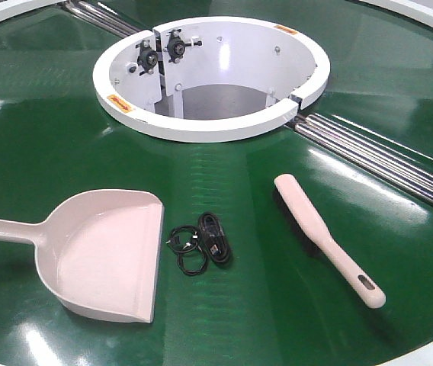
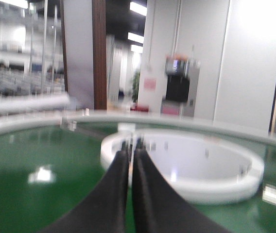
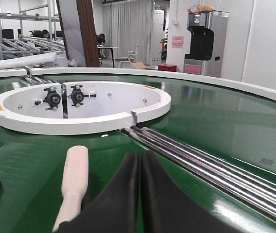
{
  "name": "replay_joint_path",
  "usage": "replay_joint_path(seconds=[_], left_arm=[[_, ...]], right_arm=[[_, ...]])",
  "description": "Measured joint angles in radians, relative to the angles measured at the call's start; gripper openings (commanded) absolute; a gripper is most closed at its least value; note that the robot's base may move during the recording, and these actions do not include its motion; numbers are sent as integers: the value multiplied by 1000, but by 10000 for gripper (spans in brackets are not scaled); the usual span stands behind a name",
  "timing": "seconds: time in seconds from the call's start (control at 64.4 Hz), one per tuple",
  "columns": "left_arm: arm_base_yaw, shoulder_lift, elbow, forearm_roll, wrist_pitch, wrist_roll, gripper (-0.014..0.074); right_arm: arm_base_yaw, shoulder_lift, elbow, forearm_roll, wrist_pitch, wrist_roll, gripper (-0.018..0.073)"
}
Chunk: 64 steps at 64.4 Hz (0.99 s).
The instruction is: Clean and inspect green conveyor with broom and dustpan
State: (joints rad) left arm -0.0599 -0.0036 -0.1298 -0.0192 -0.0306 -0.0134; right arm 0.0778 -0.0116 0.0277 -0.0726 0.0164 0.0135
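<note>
The green conveyor (image 1: pixel 293 305) fills the front view, with its white central hub (image 1: pixel 209 76) at the top. The dustpan (image 1: pixel 106 255) lies at the left, mouth toward the right. The broom (image 1: pixel 327 236) lies at the right, handle end toward me. Neither gripper shows in the front view. My left gripper (image 2: pixel 131 145) is shut and empty, above the belt (image 2: pixel 31 194), facing the hub (image 2: pixel 196 165). My right gripper (image 3: pixel 140 155) is shut and empty, just right of the broom (image 3: pixel 75 179).
A bundle of black cables (image 1: pixel 201 244) lies on the belt between dustpan and broom. Steel roller seams (image 1: pixel 384 164) run out from the hub to the right, also in the right wrist view (image 3: pixel 211 167). The white outer rim (image 3: pixel 225 82) curves behind.
</note>
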Motion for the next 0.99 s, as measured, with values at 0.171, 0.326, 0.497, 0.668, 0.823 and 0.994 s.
replay_joint_path(seconds=[0.171, 0.326, 0.497, 0.668, 0.823, 0.994], left_arm=[[0, 189, -270, 0, 228, 13, -6], [0, 400, -403, 0, 470, 13, -6], [0, 527, -412, 0, 517, 13, -6], [0, 591, -412, 0, 523, 13, 9], [0, 617, -412, 0, 522, 13, 80], [0, 621, -412, 0, 518, 13, 272]], right_arm=[[0, 0, 0, 0, 0, 0, -8], [0, 0, 0, 0, 0, 0, -8], [0, 0, 0, 0, 0, 0, -8], [0, 0, 0, 0, 0, 0, -8], [0, 0, 0, 0, 0, 0, -8], [0, 0, 0, 0, 0, 0, -8]])
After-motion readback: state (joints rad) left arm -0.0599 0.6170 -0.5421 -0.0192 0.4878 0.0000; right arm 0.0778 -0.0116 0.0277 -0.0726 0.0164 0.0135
